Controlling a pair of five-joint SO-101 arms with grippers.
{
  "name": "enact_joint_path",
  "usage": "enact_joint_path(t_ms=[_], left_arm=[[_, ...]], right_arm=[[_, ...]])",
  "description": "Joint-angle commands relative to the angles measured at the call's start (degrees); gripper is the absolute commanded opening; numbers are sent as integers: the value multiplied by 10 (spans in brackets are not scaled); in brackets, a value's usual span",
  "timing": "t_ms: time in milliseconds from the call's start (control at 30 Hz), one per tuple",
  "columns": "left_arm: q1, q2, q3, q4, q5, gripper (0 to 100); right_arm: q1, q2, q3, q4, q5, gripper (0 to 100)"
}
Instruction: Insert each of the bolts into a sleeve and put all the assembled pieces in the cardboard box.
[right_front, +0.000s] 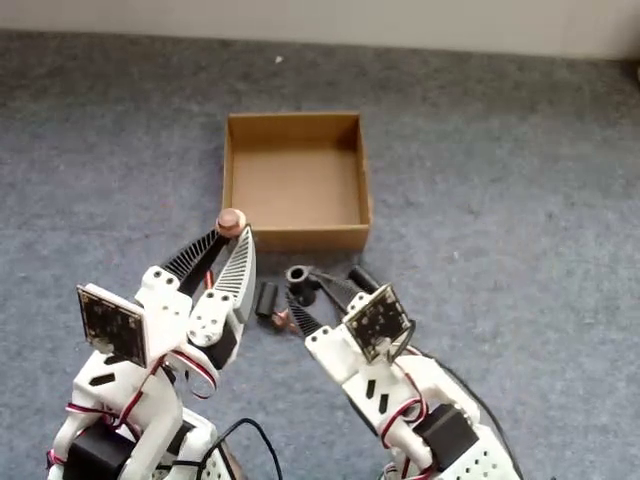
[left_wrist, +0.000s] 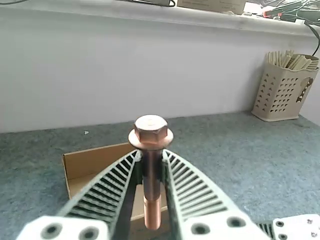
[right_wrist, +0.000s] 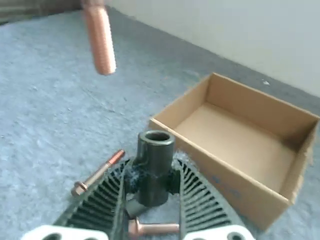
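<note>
Your left gripper (left_wrist: 151, 159) was clamped on a copper bolt (left_wrist: 151, 134), its fingers closed against the shank just under the hexagonal head, so that the bolt stood roughly upright with the head up and the threaded end hanging free below. Your right gripper (right_wrist: 152, 167) was closed around a black sleeve (right_wrist: 156, 145), also upright, with its open bore facing up and its lower end well above the grey carpet (right_front: 520, 180). The two long axes ran nearly parallel, but they were not yet in line. In the high view the bolt lay to the left of the sleeve and closer to the front corner of the cardboard box (right_front: 300, 238). From the right wrist, the bolt's tip hung higher than the sleeve's mouth and off to one side of it. The coming move therefore appeared to turn on bringing the bore sideways under the tip before raising it. The right arm carried the part that had to travel. The box held nothing, and two loose bolts (right_wrist: 97, 173) lay flat on the carpet beside the sleeve.
</note>
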Motion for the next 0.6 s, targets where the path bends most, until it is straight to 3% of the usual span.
enact_joint_path(t_ms=[0, 300, 467, 567], left_arm=[[0, -5, -4, -21, 7, 5], [4, -5, -3, -20, 58, 5], [72, -6, 27, -21, 55, 5], [78, -6, 31, -21, 54, 5]], right_arm=[[-29, -9, -2, -46, 7, 5], [-53, -7, -3, -82, 8, 5], [-53, -7, -3, -85, 8, 5], [-51, -8, -2, -85, 8, 5]])
